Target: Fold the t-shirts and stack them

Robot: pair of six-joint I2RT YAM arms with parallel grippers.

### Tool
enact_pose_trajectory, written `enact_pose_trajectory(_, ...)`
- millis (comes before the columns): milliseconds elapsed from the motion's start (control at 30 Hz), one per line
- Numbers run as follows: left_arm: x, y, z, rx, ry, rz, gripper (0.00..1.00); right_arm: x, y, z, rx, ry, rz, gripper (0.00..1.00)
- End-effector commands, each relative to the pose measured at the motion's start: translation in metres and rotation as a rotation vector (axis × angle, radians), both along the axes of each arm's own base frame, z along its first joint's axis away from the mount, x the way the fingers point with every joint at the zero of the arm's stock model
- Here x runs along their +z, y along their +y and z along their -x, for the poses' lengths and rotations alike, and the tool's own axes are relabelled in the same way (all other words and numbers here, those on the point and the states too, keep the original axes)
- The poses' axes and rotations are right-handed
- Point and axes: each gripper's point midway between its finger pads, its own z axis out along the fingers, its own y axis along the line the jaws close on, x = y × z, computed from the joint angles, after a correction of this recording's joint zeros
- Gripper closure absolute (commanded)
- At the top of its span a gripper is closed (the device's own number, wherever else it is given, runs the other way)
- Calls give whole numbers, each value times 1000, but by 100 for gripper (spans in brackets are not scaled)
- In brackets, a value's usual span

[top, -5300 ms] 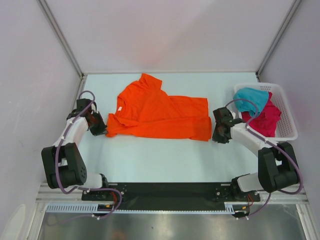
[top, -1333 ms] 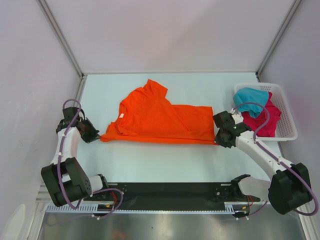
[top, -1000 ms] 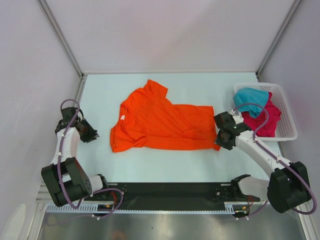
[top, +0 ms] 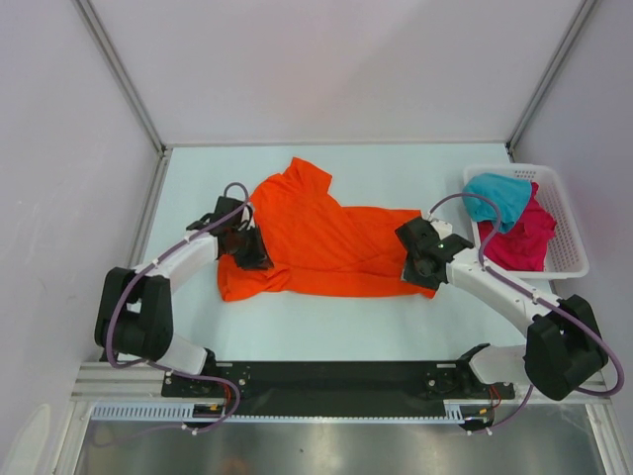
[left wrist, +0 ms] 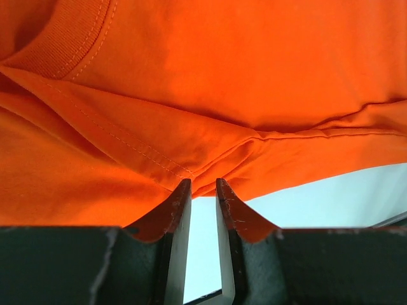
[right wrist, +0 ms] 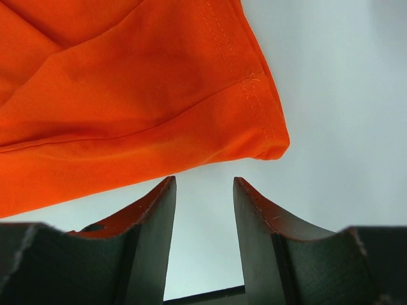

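1. The orange t-shirt lies spread and creased in the middle of the table.
2. The left gripper is at a fold near the collar. Its jaws are narrowly apart with the table showing between them, and whether the tips touch cloth is unclear.
3. The right gripper gapes empty, just short of the hem corner.
4. The teal t-shirt and magenta t-shirt lie in the white basket.

- A pale, mint-tinted table top fills the middle, matte and evenly lit.
- A plain white back wall, left wall and right wall close it in.
- Thin metal posts run up both far corners.
- A black rail lines the near edge, with brushed steel below it.
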Motion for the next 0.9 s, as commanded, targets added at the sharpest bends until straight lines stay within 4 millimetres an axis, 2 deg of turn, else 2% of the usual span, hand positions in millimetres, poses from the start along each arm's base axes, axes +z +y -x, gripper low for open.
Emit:
enact_pose_trajectory(0,-2,-2,-6,3,-21,-47,74,7,0,-7,-14,-39,6,53)
enact_pose_trajectory(200,-1,19,-4,49,-33,-175,73,2,1,-7,-3,-31,7,54)
enact_pose_trajectory(367,-6,25,-2,59,-21,-211,71,-1,4,-8,4,-23,5,54)
enact_pose_trajectory(600,-19,21,2,52,16,-202,69,-2,3,-8,10,-17,14,54)
enact_pose_trajectory(867,-22,6,-2,39,12,-155,69,-5,5,-8,17,-4,20,55)
